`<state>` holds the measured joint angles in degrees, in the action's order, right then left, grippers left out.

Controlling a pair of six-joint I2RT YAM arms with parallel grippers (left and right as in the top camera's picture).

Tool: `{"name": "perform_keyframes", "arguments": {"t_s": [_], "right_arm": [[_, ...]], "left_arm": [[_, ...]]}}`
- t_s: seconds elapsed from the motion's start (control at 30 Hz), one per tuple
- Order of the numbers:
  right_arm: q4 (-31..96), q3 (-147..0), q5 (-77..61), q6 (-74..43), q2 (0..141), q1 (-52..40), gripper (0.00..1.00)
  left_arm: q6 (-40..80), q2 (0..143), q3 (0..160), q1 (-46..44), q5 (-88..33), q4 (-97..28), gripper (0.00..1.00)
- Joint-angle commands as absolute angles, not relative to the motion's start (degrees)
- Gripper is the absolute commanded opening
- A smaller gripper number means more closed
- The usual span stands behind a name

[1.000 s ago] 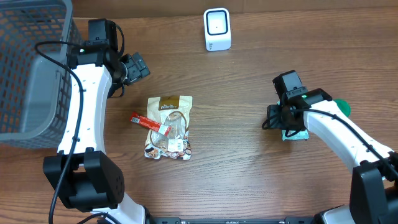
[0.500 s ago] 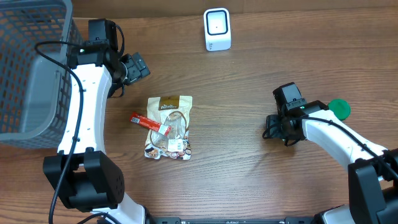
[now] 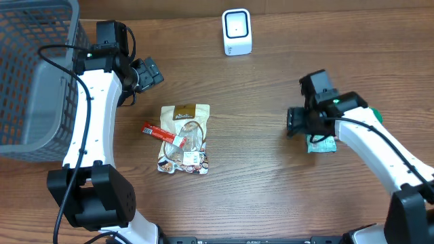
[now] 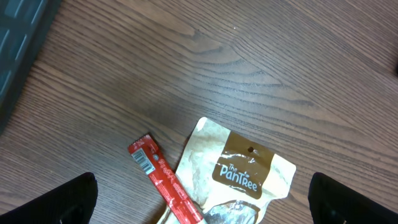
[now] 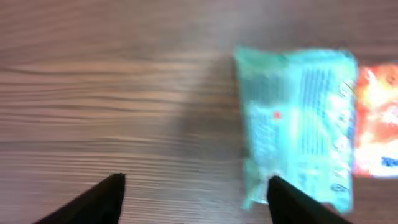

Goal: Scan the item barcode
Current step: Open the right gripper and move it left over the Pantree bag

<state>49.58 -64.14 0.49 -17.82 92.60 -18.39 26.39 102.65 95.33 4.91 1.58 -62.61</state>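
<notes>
Packet first: the teal packet (image 5: pixel 297 124), which I take to be the item to scan, lies flat on the worktop (image 5: pixel 112 81) ahead of my right fingers (image 5: pixel 99 202) and off to their right-hand side, not between them. Its near end sits partly behind my right-hand tip, and mostly bare wood shows in the gap. These fingers stand well apart and hold nothing.

The packet's long axis runs away from me, so my closing line would cross its narrow width once I shift sideways over it. It looks like thin crinkled film, soft, with a sealed seam at the end. Flat as it lies, I judge it hard to pinch without scraping the wood. An orange wrapper (image 5: pixel 376 118) touches or overlaps its far side, which I cannot tell apart in the blur.

My right arm is plainly the nearer one. My left fingers (image 4: pixel 62 199) are spread to their widest and empty, above a tan pouch (image 4: pixel 242 177) and a red stick (image 4: pixel 165 180), well apart from the teal packet. The white scanner (image 3: pixel 237 32) stands upright, far from both pairs of fingers.
</notes>
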Motion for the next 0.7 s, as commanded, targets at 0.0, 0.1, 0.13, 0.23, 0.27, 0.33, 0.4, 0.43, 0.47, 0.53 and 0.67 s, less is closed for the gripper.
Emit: {"name": "perform_keyframes", "arguments": {"t_s": [0.0,0.1,0.13,0.23,0.27,0.33,0.4,0.43,0.47,0.53,0.67], "right_arm": [[48.3,-65.7,-11.0,-17.6,91.3,-18.3,0.91],[46.6,-65.6,-18.9,-17.6,91.4,-18.3,1.00],[46.2,-65.6,-20.3,-17.8,91.4,-18.3,1.00],[44.6,-65.6,-25.4,-18.3,91.4,-18.3,1.00],[44.2,-65.6,-26.7,-18.3,91.4,-18.3,1.00],[43.2,-65.6,-28.4,-18.3,91.4,-18.3,1.00],[43.2,-65.5,-28.7,-19.4,91.4,-18.5,1.00],[42.9,-65.0,-28.7,-20.4,91.4,-18.8,1.00],[42.0,-64.5,-28.8,-21.4,91.4,-19.3,1.00],[39.7,-63.8,-29.1,-21.5,91.4,-20.9,1.00],[35.8,-63.6,-29.0,-21.5,91.8,-26.1,1.00]], "left_arm": [[25.7,102.3,96.1,4.9,1.9,-62.6,1.00],[25.7,102.3,96.1,4.9,1.9,-62.6,1.00],[25.7,102.3,96.1,4.9,1.9,-62.6,1.00],[25.7,102.3,96.1,4.9,1.9,-62.6,1.00],[25.7,102.3,96.1,4.9,1.9,-62.6,1.00],[25.7,102.3,96.1,4.9,1.9,-62.6,1.00],[25.7,102.3,96.1,4.9,1.9,-62.6,1.00],[25.7,102.3,96.1,4.8,1.9,-62.6,1.00],[25.7,102.3,96.1,4.9,1.9,-62.6,1.00],[25.7,102.3,96.1,4.9,1.9,-62.6,1.00],[25.7,102.3,96.1,4.9,1.9,-62.6,1.00]]}}
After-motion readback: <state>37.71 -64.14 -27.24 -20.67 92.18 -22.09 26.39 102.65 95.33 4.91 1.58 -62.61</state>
